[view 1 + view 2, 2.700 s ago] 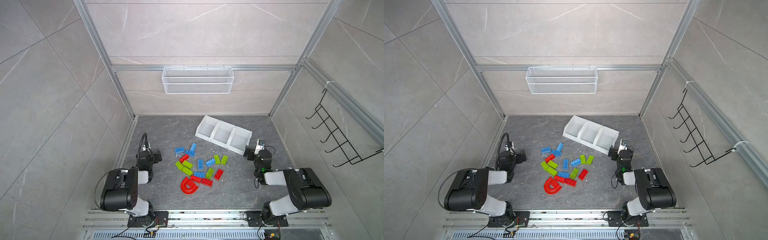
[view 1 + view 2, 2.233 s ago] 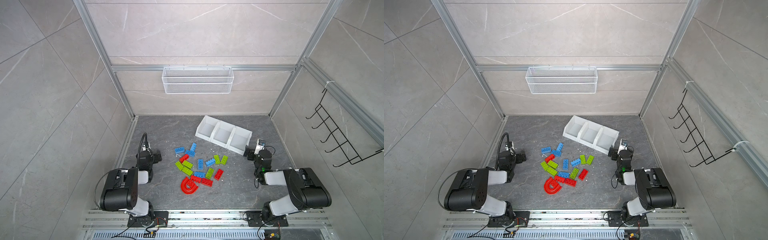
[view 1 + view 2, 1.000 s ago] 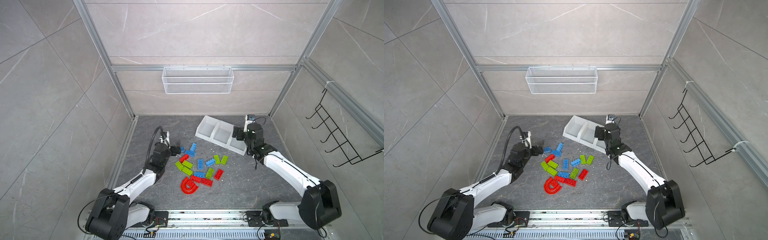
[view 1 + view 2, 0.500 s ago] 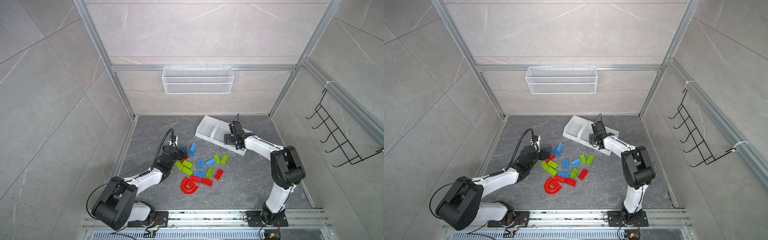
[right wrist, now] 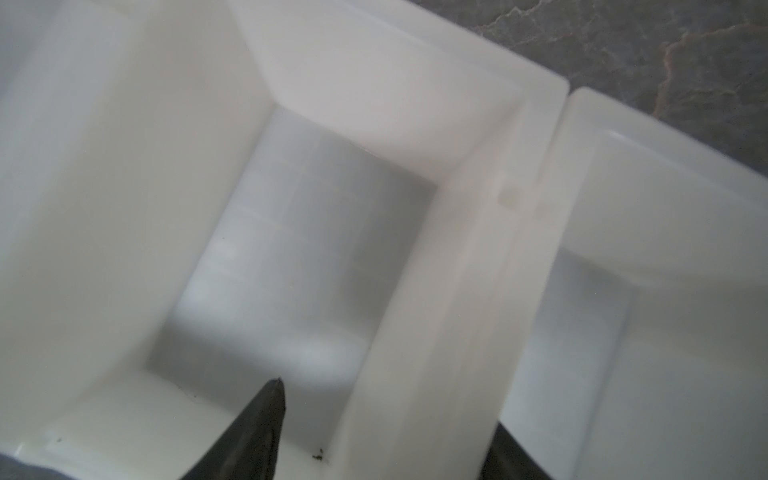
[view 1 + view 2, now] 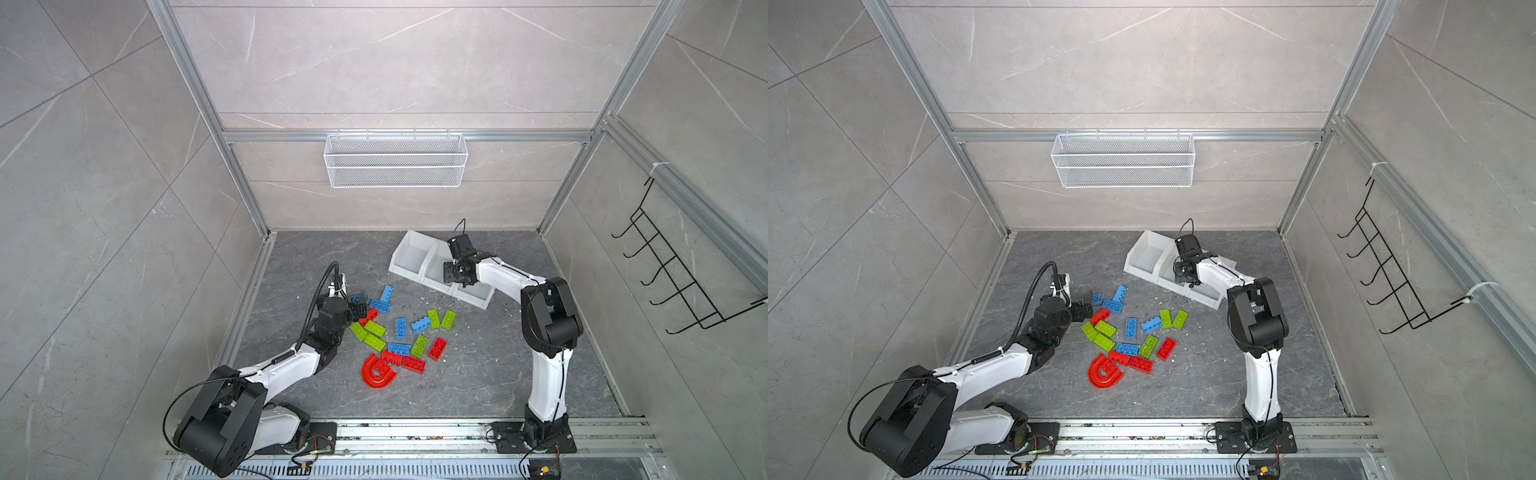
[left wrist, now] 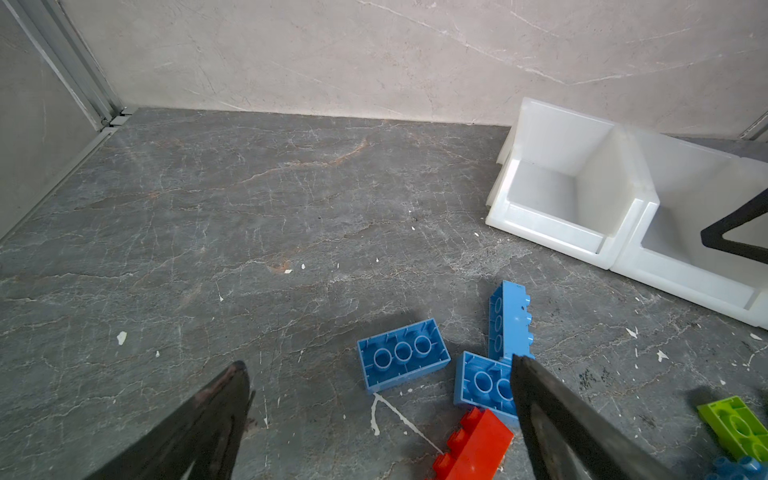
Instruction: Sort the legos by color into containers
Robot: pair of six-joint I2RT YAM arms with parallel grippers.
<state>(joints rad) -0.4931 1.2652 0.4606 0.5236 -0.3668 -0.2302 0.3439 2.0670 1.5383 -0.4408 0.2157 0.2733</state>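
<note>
Left gripper [image 7: 378, 363] stands wide open, well above the floor, with an upturned blue brick [image 7: 403, 355] between and just ahead of its jaws. Right gripper [image 5: 386, 415] straddles the wall between the middle bin and the bin nearest its arm in the containers [image 6: 409, 245]; you cannot tell whether it clamps that wall. All legos [image 6: 401, 328] lie on the floor, near the containers; the bins appear empty. Treat this as before the first pick, with no brick sorted yet. Next, close the right jaws on the wall and turn the containers straight, keeping the left gripper where it is.
</note>
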